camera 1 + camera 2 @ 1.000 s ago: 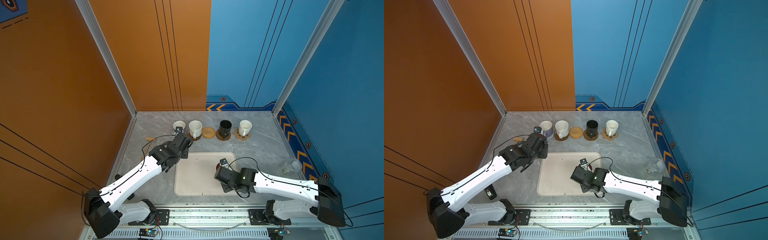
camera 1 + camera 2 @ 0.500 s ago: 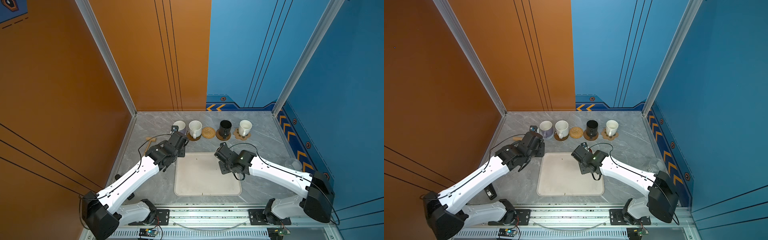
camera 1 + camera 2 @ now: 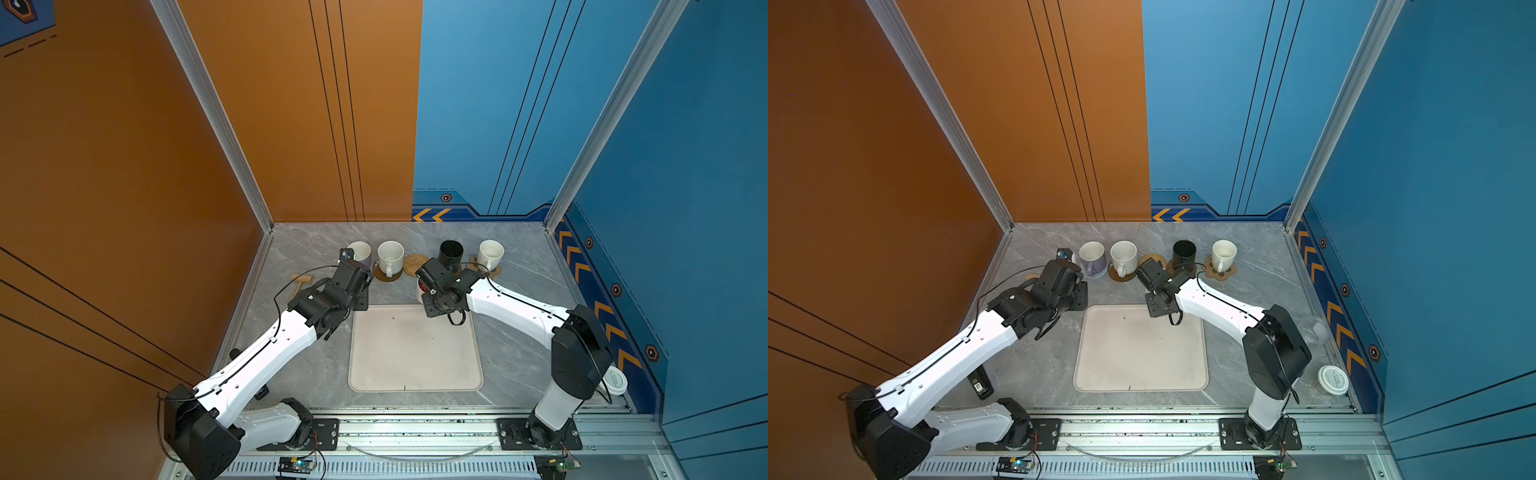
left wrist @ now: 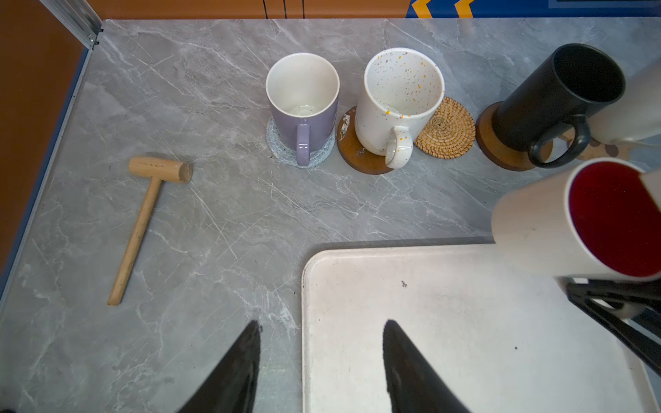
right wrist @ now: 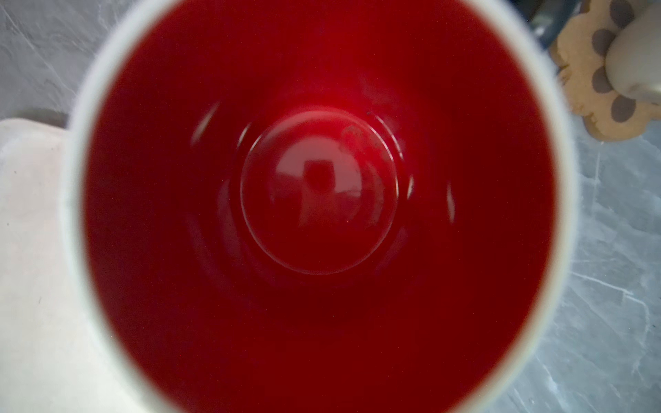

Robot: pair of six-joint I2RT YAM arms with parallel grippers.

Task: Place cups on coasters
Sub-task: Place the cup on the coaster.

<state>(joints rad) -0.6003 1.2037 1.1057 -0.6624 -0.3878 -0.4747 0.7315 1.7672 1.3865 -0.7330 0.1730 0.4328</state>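
Observation:
A lavender cup [image 4: 302,103] stands on the grey woven coaster [image 4: 282,152]. The speckled cup [image 4: 400,103] stands on a glossy brown coaster [image 4: 354,155], and the black cup [image 4: 547,103] on a plain brown coaster [image 4: 500,155]. Between them the rattan coaster [image 4: 447,128] lies bare. A cream cup [image 3: 490,253] stands on the paw coaster [image 3: 494,271]. My right gripper [image 3: 428,291] is shut on the white cup with red inside [image 5: 318,193], held off the table just past the tray's far edge, near the rattan coaster [image 3: 415,264]. Its fingers are hidden in the right wrist view. My left gripper [image 4: 322,325] is open and empty at the tray's far left corner.
The cream tray [image 3: 415,353] lies at mid-table. A wooden mallet [image 4: 150,214] lies near the left wall. At the right edge are a white-lidded jar [image 3: 1333,380] and a clear plastic cup [image 3: 1314,330]. A small black device [image 3: 980,384] lies by the left arm's base.
My right arm carried the red-inside cup from over the tray's near right part to beyond its far edge, toward the coasters. The left arm drew slightly left.

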